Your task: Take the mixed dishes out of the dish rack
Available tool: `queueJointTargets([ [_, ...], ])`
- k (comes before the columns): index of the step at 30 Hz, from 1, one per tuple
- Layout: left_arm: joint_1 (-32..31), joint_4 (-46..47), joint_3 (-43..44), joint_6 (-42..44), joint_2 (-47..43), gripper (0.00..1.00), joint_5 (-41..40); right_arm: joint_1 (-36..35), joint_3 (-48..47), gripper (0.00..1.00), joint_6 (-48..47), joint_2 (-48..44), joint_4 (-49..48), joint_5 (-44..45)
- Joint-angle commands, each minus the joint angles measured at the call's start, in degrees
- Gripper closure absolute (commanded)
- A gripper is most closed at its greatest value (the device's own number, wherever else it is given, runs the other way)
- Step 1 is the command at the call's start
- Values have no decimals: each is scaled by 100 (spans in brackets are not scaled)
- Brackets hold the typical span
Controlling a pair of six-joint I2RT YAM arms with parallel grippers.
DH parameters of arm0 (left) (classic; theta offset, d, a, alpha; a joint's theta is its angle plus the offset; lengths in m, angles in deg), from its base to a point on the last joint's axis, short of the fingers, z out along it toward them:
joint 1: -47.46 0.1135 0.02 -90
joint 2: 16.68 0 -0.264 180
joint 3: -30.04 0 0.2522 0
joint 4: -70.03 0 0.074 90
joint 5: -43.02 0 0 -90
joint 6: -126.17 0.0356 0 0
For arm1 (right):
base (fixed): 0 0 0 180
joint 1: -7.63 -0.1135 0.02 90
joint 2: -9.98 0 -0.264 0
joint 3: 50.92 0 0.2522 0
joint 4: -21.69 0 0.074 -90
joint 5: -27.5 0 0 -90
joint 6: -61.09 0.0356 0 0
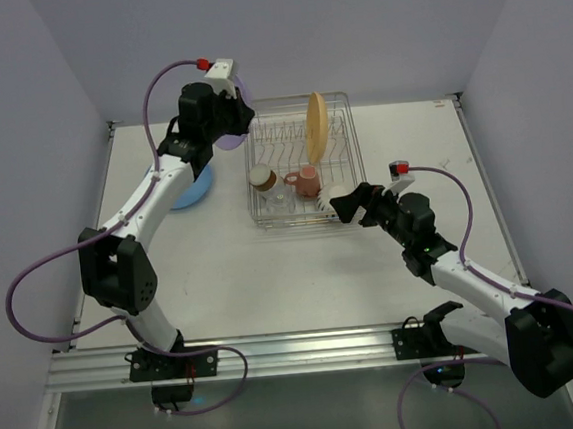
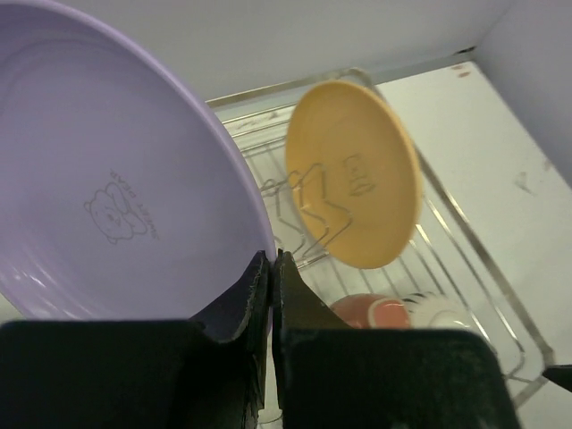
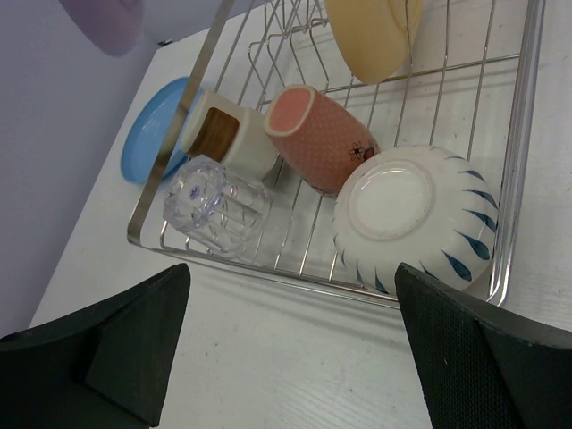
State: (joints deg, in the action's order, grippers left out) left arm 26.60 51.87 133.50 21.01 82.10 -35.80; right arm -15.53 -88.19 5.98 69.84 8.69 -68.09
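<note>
My left gripper (image 2: 271, 261) is shut on the rim of the purple plate (image 2: 116, 170) and holds it in the air left of the dish rack (image 1: 349, 149), further back than the blue plate (image 1: 192, 190) lying on the table. The yellow-orange plate (image 1: 316, 126) stands upright in the rack. The pink mug (image 3: 320, 137), the brown cup (image 3: 225, 136), the clear glass (image 3: 217, 206) and the upturned white cup (image 3: 413, 217) lie in the rack's near end. My right gripper (image 3: 290, 295) is open and empty, just in front of the rack's near edge.
Grey walls close in the table on the left, back and right. The metal rail (image 1: 298, 349) with the arm bases runs along the near edge. The blue plate also shows in the right wrist view (image 3: 152, 130), beyond the rack's left rim.
</note>
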Motion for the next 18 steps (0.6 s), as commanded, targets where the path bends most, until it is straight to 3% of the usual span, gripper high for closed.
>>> queueJointTargets([
  [1,126,-526,190,531,-35,100,-1082,-22,-251,1,-88,44,-48,-13],
  [7,337,-518,-442,575,-157,100,-1697,-22,-286,1,-106,96,-39,-57],
  [18,522,-684,-725,830,-61,100,-2251,-13,-330,1,-132,96,13,-127],
])
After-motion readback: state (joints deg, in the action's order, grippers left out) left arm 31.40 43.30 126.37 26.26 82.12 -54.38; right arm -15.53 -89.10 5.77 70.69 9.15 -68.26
